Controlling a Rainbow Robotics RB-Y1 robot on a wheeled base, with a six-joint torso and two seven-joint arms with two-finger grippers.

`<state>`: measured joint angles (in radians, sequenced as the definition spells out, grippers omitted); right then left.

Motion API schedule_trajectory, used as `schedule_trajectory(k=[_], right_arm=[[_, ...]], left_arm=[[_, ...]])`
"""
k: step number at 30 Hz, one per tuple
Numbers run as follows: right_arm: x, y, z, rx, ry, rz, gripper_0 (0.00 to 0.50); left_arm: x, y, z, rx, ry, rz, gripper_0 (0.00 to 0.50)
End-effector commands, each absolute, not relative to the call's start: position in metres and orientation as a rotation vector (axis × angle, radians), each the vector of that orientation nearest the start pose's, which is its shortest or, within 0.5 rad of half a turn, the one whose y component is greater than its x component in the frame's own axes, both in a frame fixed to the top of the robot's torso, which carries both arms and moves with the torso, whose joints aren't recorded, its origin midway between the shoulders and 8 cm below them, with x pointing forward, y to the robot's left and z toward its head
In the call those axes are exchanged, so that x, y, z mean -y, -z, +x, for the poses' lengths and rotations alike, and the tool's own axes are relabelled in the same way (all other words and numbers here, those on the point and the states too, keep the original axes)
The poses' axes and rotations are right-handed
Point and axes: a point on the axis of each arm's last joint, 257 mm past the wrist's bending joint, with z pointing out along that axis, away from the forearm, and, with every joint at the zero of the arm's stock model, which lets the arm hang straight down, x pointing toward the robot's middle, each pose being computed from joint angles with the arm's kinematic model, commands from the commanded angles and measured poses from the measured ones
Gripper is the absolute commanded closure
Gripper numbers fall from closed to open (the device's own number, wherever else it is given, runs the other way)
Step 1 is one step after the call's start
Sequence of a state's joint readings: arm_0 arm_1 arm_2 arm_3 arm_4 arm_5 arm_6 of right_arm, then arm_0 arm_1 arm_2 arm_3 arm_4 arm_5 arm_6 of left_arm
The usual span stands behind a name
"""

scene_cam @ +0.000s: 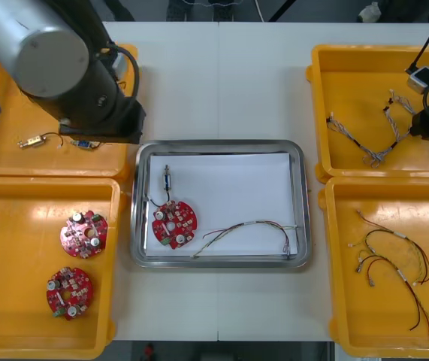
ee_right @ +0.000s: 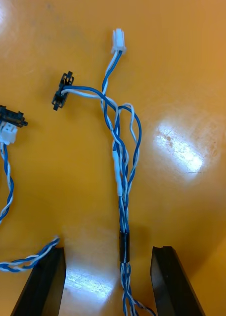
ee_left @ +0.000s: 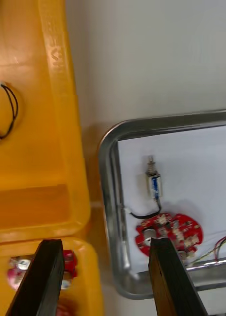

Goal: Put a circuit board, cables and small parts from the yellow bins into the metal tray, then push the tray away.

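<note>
Blue-and-white twisted cable [ee_right: 121, 187] lies in the far right yellow plastic bin [scene_cam: 364, 68], ungripped between the wide-open fingers of the right claw [ee_right: 108, 252]. The left claw [ee_left: 105, 242], open and empty, hovers beside the shiny metal tray [scene_cam: 218, 144] holding a round red circuit board [scene_cam: 174, 223].

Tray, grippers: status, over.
Right gripper open, straddling a blue and white cable in the far right bin. Second cable nearby. Left gripper open, above the tray edge by the left bins. Tray holds circuit board, small metal part, red and yellow cable.

Metal tray [scene_cam: 222, 145], white inside: red circuit board [scene_cam: 174, 223], small metal part [scene_cam: 167, 179], red-yellow cable [scene_cam: 255, 223]. Blue-white cable [ee_right: 120, 168] in yellow bin [scene_cam: 349, 83].
</note>
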<state>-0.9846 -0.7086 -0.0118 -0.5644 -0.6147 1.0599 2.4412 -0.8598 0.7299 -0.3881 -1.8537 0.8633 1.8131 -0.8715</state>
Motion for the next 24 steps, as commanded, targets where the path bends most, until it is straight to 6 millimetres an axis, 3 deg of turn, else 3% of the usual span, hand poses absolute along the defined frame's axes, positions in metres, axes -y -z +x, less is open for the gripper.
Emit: schedule_trajectory(k=[1, 8, 17, 24], right_arm=[[0.46, 0.219, 0.618, -2.459, 0.34, -0.732, 0.0], [0.459, 0.235, 0.609, -2.482, 0.3, -0.714, 0.0], [0.462, 0.251, 0.597, -2.522, 0.272, -0.682, 0.0], [0.465, 0.25, 0.593, -2.54, 0.264, -0.68, 0.0]], left_arm=[[-0.227, 0.085, 0.498, -2.628, -0.022, 0.24, 0.0], [-0.266, 0.082, 0.508, -2.628, -0.102, 0.351, 0.0], [-0.324, 0.087, 0.536, -2.584, -0.206, 0.576, 0.0], [-0.352, 0.09, 0.552, -2.543, -0.244, 0.724, 0.0]])
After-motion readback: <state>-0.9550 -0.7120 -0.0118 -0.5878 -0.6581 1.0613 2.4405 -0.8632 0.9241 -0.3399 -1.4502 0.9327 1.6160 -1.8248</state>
